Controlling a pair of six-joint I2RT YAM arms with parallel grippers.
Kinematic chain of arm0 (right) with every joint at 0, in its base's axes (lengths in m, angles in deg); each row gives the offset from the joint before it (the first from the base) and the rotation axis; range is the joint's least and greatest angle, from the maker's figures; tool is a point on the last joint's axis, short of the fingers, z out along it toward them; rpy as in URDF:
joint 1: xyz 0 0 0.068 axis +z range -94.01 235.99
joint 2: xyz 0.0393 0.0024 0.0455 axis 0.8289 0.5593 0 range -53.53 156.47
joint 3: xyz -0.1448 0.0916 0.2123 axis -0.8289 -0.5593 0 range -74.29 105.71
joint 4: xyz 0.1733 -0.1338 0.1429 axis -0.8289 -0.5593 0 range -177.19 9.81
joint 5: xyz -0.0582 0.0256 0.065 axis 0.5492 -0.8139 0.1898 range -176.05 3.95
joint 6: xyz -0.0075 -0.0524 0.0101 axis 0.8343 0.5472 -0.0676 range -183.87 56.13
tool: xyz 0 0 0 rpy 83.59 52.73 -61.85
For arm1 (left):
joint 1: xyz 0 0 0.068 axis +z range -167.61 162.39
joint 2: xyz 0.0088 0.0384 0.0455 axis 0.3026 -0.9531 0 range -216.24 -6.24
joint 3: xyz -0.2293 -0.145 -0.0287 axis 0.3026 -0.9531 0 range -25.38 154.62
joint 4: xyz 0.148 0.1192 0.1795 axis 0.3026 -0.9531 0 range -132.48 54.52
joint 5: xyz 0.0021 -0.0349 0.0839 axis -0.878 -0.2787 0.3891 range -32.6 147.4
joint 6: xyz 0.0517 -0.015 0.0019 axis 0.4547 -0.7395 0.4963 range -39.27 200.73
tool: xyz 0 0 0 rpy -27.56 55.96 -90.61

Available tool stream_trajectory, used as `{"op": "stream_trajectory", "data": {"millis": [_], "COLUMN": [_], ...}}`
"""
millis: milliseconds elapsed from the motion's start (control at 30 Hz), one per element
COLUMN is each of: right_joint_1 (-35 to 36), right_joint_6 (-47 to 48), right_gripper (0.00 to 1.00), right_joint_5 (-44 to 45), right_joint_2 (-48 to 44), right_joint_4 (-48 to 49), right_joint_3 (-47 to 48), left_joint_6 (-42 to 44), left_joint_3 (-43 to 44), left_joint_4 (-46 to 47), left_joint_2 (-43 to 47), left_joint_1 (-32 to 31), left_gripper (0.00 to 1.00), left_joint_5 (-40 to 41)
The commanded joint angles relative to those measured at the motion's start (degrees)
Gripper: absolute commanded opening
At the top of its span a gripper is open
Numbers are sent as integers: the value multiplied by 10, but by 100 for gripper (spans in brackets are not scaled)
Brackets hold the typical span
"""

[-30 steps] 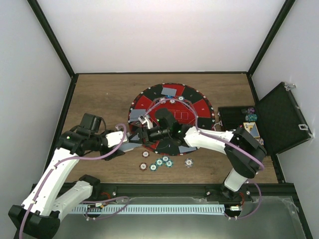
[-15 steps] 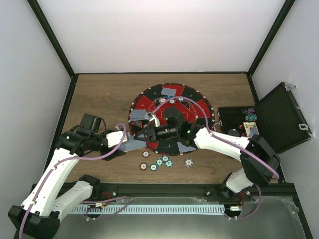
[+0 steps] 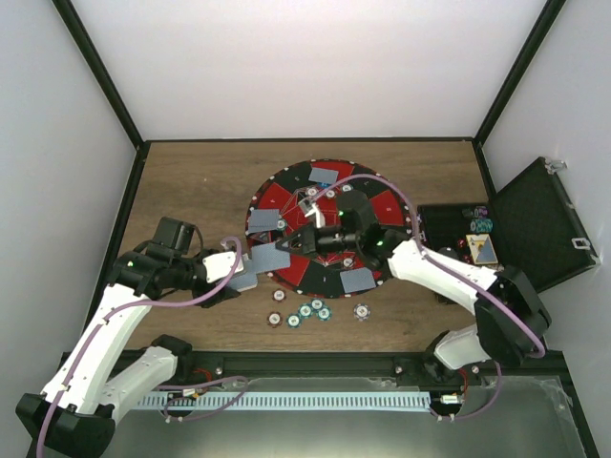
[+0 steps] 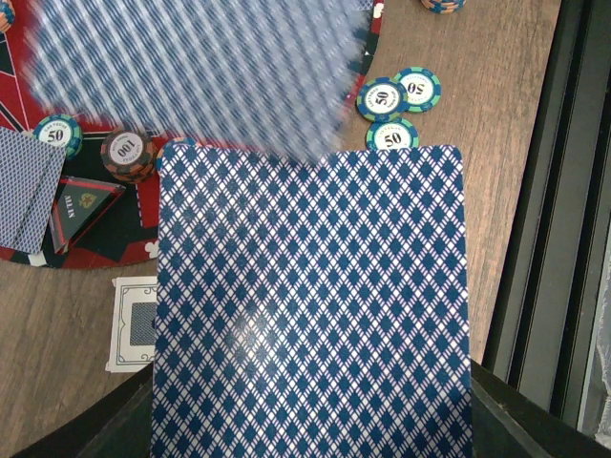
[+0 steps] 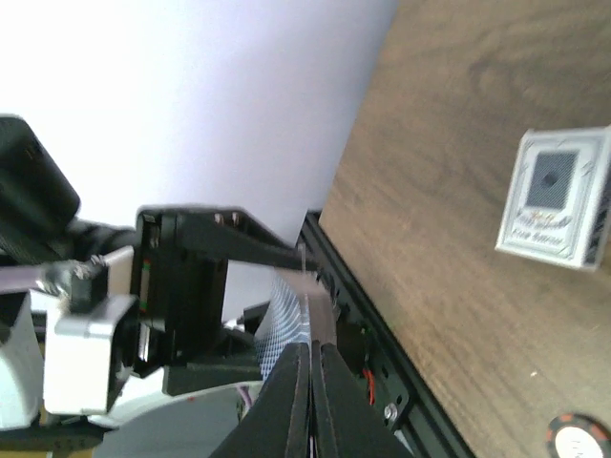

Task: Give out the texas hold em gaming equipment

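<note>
My left gripper [image 3: 237,274] is shut on a deck of blue-backed playing cards [image 4: 310,305] at the mat's near-left edge; the deck hides its fingers in the left wrist view. My right gripper [image 5: 310,355] is shut on a single card [image 3: 275,258], seen edge-on [image 5: 304,310] in the right wrist view, held just right of the deck over the mat's rim. That card shows blurred [image 4: 191,67] above the deck. Several striped chips [image 3: 305,310] lie on the table in front of the mat. Other cards [image 3: 325,176] lie face down on the mat.
The round red-and-black mat [image 3: 286,197] fills the table's middle. The black case [image 3: 539,224] stands open at the right with chips inside. A white card box [image 4: 134,324] lies on the wood by the mat; it also shows in the right wrist view [image 5: 558,196].
My right gripper has shut on a card and drawn it to the right, off the deck and over the mat. The left arm has not moved.
</note>
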Motion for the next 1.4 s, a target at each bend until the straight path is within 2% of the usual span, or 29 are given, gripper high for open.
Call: {"op": "stream_trajectory", "data": {"millis": [0,200,400,533,700,833,1000,1067,1133,1267,1367], "right_joint_1": [-74,-201,-270,-296,-305,-304,-305,-305,-305,-305,-305], "right_joint_6": [23,88,154,160,160,150,158,173,193,230,245], "right_gripper": [1,1,1,1,1,1,1,13,19,48,62], "right_joint_5": [-35,-67,-39,-20,16,46,89,109,130,171,202], "right_joint_2": [-23,65,256,388,507,570,590,585,575,538,490], "right_joint_4": [-31,-72,-140,-168,-202,-201,-201,-212,-235,-277,-287], "right_joint_3": [12,72,245,377,530,598,622,623,628,614,573], "left_joint_6": [3,3,2,-3,-5,-5,-7,-8,-10,-16,-22], "left_joint_3": [0,3,5,7,10,12,14,13,12,11,13], "left_joint_4": [13,10,3,-2,-12,-20,-26,-26,-24,-19,-14], "left_joint_2": [5,4,5,6,7,7,10,10,9,5,4], "left_joint_1": [-1,-1,-1,-1,-1,-1,-1,-1,-1,-1,-1], "left_gripper": [9,9,9,9,9,9,9,9,9,9,9], "left_joint_5": [-10,-11,-8,-8,-3,-1,1,0,-2,-4,-6]}}
